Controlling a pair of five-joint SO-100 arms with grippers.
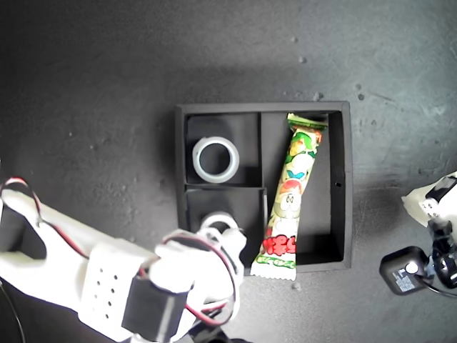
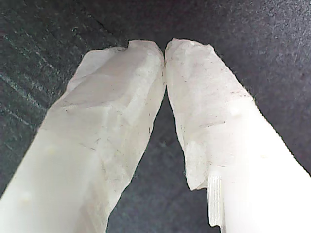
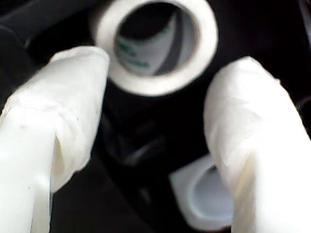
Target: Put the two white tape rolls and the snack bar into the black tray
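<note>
Black tray (image 1: 343, 187): mid-counter. Snack bar (image 1: 290, 193): long compartment, one end overhanging the wall. Tape rolls: larger tape roll (image 1: 216, 159), smaller tape roll (image 1: 216, 221), separate square compartments. My second gripper (image 3: 158, 136): spread, above the smaller roll. My first gripper (image 2: 164, 58): tips pressed together, empty.

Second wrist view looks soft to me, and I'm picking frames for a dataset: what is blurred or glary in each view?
Second wrist view: the fingertips and the nearer tape roll are blurred; the farther tape roll is only slightly sharper. First wrist view: the fingers are overexposed but fairly sharp. Exterior view: the arm is washed out, and the snack bar wrapper is bright but readable.
</note>
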